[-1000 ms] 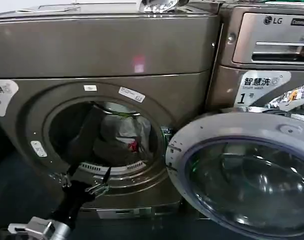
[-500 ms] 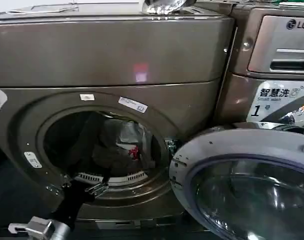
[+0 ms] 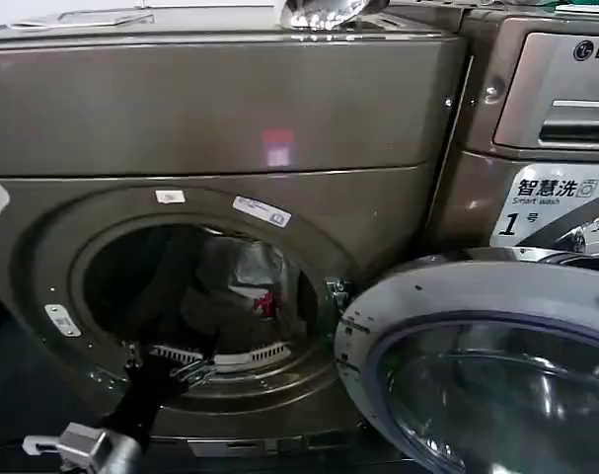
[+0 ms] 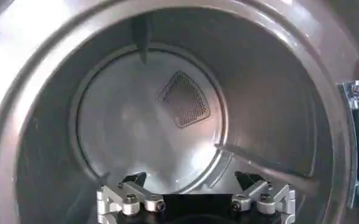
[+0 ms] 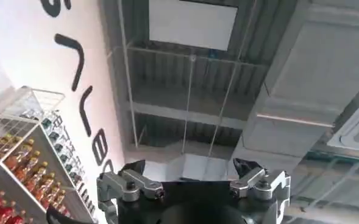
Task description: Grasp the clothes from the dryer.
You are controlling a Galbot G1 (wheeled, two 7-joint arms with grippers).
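**Presently: left hand at the open dryer porthole, nothing held**

An LG-marked machine [image 3: 546, 118] is seen just beside the dryer [image 3: 220, 109], on its right. The dryer's chrome-rimmed glass door [image 3: 486, 365] is swung open and stands in front of that machine, leaving the porthole unobstructed. A shiny object [image 3: 324, 10] rests on the dryer top.

The left hand [image 3: 171, 357] is positioned at the lower rim of the porthole, fingers spread apart and gripping nothing. The right hand [image 5: 191, 176] is pointed up at a ceiling, fingers likewise apart and unladen; shelves of bottles [image 5: 21, 176] are noted beside it.

Clothes [image 3: 245, 291], dark and pale with a red spot, are observed inside the drum towards its right.
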